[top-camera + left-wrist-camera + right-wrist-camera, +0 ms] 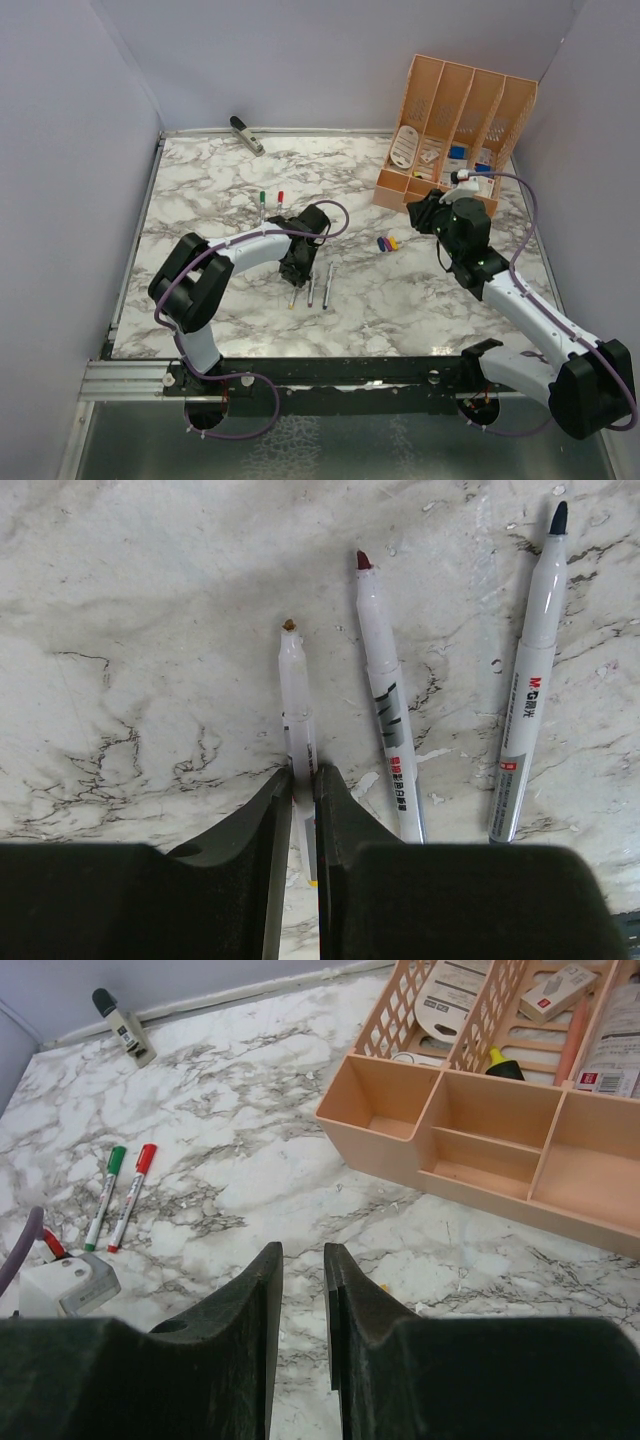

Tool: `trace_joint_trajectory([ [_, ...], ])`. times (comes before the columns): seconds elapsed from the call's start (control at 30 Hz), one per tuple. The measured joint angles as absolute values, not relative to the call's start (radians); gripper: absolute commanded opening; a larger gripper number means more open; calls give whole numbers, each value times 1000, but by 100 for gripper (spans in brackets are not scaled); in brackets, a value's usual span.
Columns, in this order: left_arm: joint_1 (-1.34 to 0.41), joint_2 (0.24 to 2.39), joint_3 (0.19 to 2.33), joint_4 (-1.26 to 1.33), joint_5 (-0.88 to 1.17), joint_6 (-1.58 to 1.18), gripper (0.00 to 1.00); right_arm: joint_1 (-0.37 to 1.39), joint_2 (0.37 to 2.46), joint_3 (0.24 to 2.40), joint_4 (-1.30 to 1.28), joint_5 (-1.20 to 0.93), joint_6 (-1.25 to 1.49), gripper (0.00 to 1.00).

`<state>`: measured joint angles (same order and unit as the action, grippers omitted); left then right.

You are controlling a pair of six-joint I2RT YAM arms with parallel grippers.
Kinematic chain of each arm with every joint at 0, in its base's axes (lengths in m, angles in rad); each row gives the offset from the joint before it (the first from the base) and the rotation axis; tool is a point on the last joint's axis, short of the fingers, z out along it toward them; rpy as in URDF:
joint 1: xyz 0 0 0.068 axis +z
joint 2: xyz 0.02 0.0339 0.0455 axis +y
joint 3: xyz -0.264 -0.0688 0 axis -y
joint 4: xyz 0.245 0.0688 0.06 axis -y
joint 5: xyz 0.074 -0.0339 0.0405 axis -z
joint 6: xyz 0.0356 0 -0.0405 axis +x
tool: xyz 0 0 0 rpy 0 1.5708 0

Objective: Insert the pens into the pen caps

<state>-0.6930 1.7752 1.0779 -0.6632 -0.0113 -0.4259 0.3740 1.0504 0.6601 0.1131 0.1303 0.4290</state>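
My left gripper (303,772) is shut on a thin white pen (293,680) with a brownish-orange tip, which lies along the marble table. Two more uncapped pens lie to its right, one with a dark red tip (383,700) and one with a dark blue tip (531,670). In the top view the left gripper (297,265) sits over these pens (329,282). A small cluster of pen caps (386,243), purple and yellow, lies mid-table. Two capped pens, green (105,1195) and red (133,1195), lie farther left. My right gripper (302,1250) hovers slightly open with nothing between its fingers.
A peach desk organiser (480,1160) holding stationery stands at the back right, close to the right gripper (422,212). A grey-black stapler-like object (246,134) lies by the back wall. Walls enclose the table on the left, back and right.
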Motion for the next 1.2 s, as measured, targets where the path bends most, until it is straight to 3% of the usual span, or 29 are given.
trace_joint_trajectory([
  [0.53, -701, 1745, 1182, -656, -176, -371, 0, 374, 1058, 653, 113, 170, 429, 18],
  [0.83, -696, 1527, 1216, -559, -234, -327, 0, 374, 1139, 653, 105, 212, 412, 18],
  [1.2, -693, 1181, 939, -163, -117, -277, 0, 374, 1354, 744, -2, 196, 355, 20],
])
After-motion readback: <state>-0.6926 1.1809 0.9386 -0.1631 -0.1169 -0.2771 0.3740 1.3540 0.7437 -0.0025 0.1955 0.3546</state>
